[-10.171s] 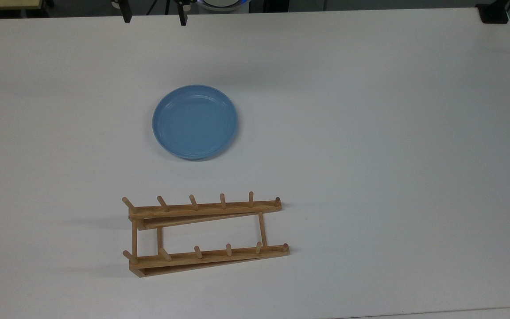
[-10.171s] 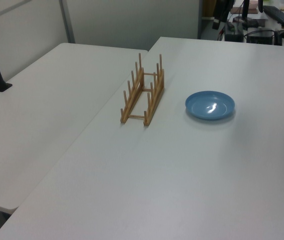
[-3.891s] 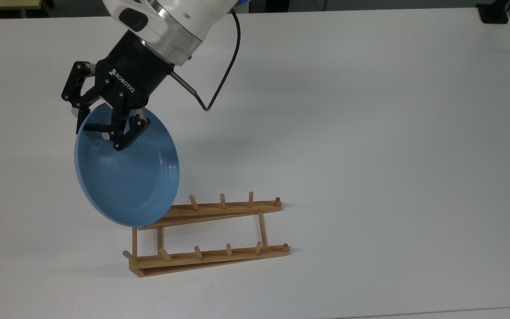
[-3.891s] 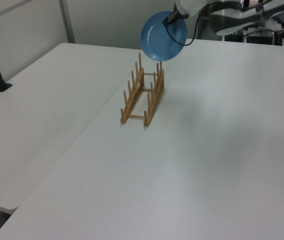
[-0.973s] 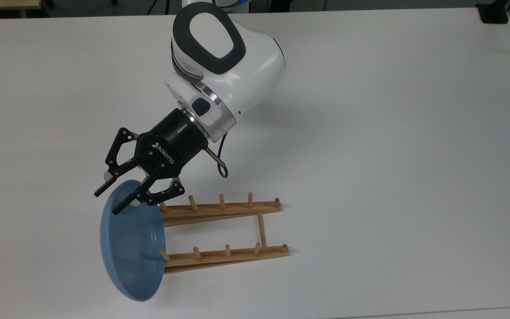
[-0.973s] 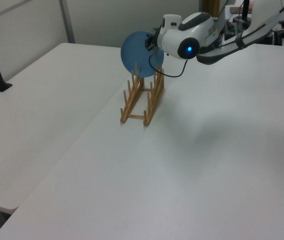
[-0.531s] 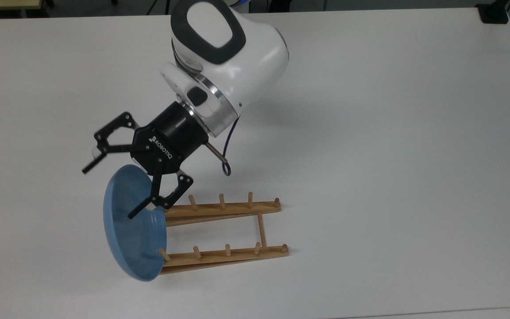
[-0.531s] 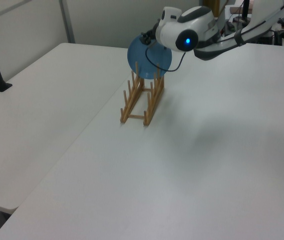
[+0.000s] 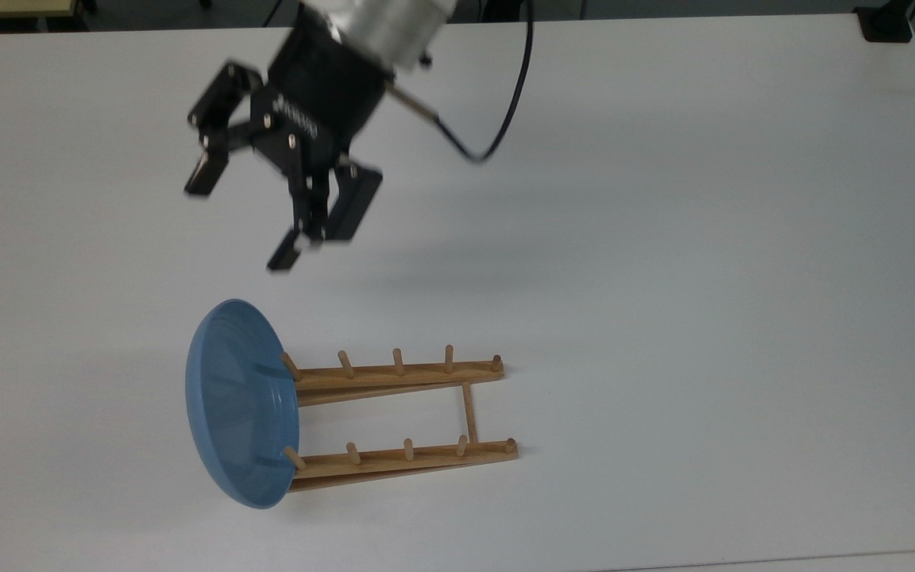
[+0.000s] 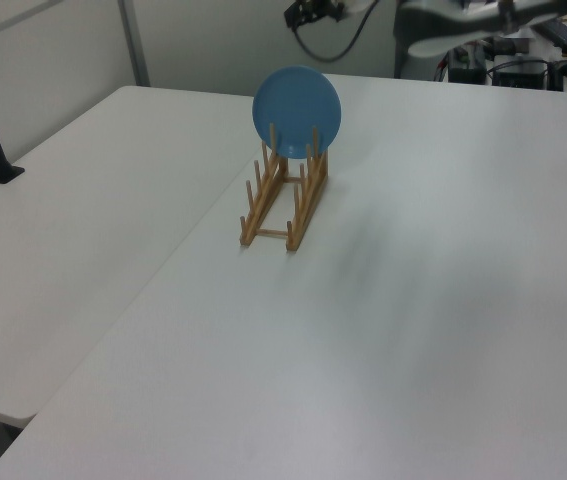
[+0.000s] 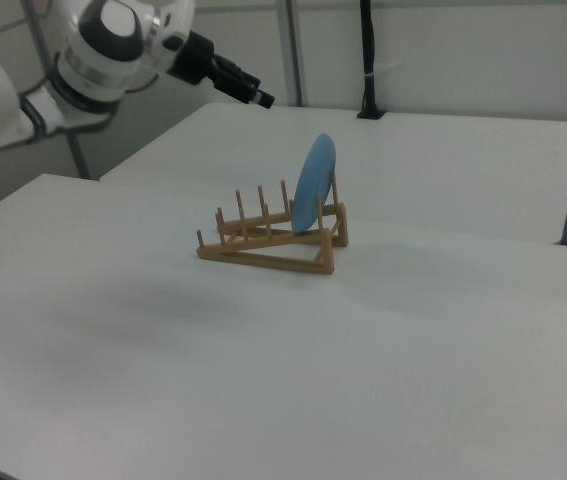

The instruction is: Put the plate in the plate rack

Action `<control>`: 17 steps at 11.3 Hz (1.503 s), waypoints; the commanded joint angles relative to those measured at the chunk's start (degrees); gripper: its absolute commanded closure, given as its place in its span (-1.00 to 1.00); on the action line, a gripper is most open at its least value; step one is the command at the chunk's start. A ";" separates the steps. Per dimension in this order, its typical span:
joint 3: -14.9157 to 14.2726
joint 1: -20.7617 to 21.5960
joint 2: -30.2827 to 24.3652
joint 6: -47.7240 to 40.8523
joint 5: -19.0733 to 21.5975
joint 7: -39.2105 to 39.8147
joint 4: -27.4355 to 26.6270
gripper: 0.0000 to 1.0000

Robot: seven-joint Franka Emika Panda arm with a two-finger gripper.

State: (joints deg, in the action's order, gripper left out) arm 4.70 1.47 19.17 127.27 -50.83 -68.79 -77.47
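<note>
So the plate [image 9: 239, 401] is standing on edge in the rack [image 9: 394, 417], slotted between the end pegs at the top view's left, lower left of center in that frame. It leans a bit and nothing is holding it. The rack sits on the white table [image 9: 704, 278]. My gripper [image 9: 247, 214] hangs well clear of both, up in the upper left of the top view, fingers spread wide with nothing between them.
</note>
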 commanded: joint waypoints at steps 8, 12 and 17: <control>-1.09 -0.42 -23.28 -36.48 53.02 26.60 -13.46 -1.00; -1.18 -0.41 -23.74 -31.40 53.99 43.24 -17.80 -1.00; -4.51 -2.17 -23.56 -30.06 54.17 66.84 -17.20 -1.00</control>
State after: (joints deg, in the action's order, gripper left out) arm 2.67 -0.02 -2.33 95.69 1.62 -12.66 -92.82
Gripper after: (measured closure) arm 0.000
